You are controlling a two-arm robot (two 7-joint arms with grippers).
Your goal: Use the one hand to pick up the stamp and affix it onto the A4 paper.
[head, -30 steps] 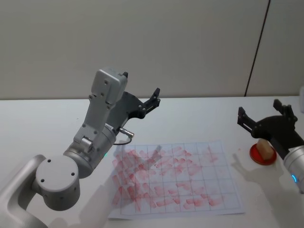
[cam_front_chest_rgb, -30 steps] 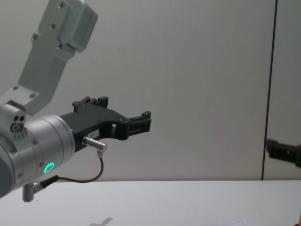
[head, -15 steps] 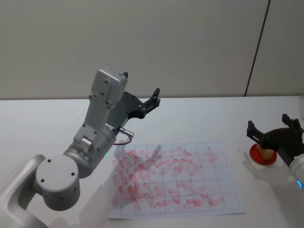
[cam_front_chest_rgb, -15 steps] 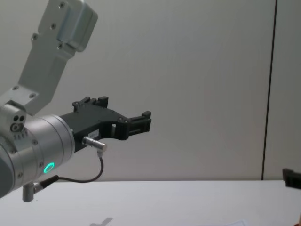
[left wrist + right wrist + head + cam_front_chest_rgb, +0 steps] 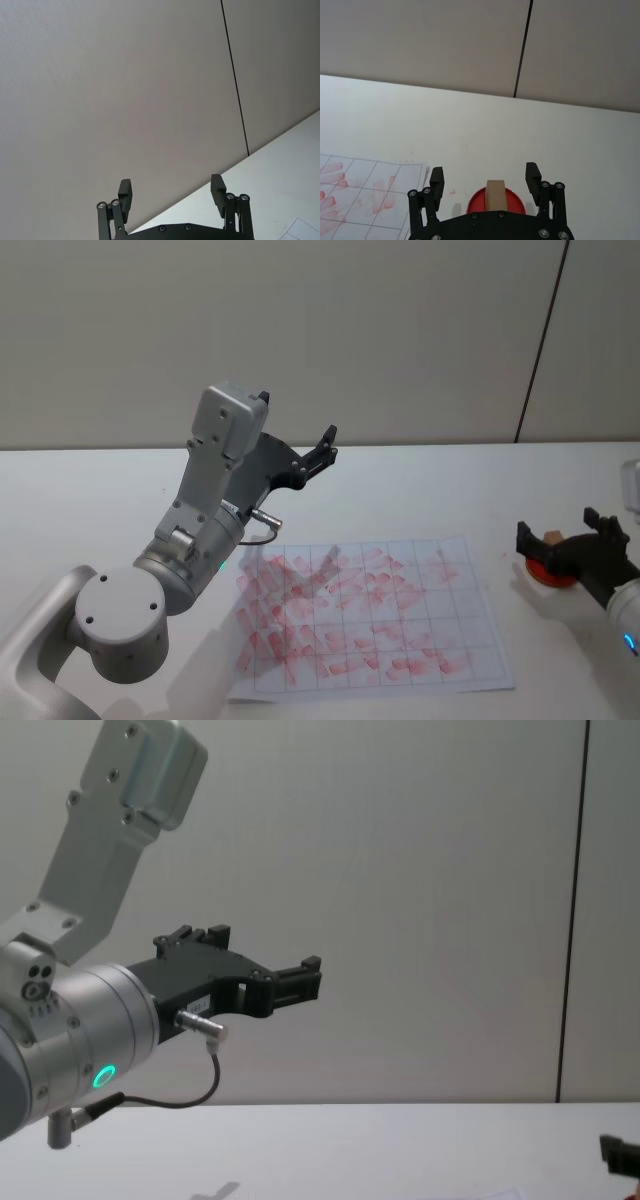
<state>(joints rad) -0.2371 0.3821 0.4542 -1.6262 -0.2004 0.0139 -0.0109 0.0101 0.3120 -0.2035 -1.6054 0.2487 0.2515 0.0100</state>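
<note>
I see right end effector (image 5: 485, 174) fingers spread, flanking boxy wooden stamp (image 5: 496, 195) | stamp base hidden, round red pad (image 5: 515, 202) | left end effector (image 5: 170, 187) aloft, fingers apart

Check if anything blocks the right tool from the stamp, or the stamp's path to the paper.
Nothing visible does. The right tool is open and lined up on the stamp, which stands on a red pad. Bare table separates pad and paper. The left tool is raised beyond the paper's far-left corner.
</note>
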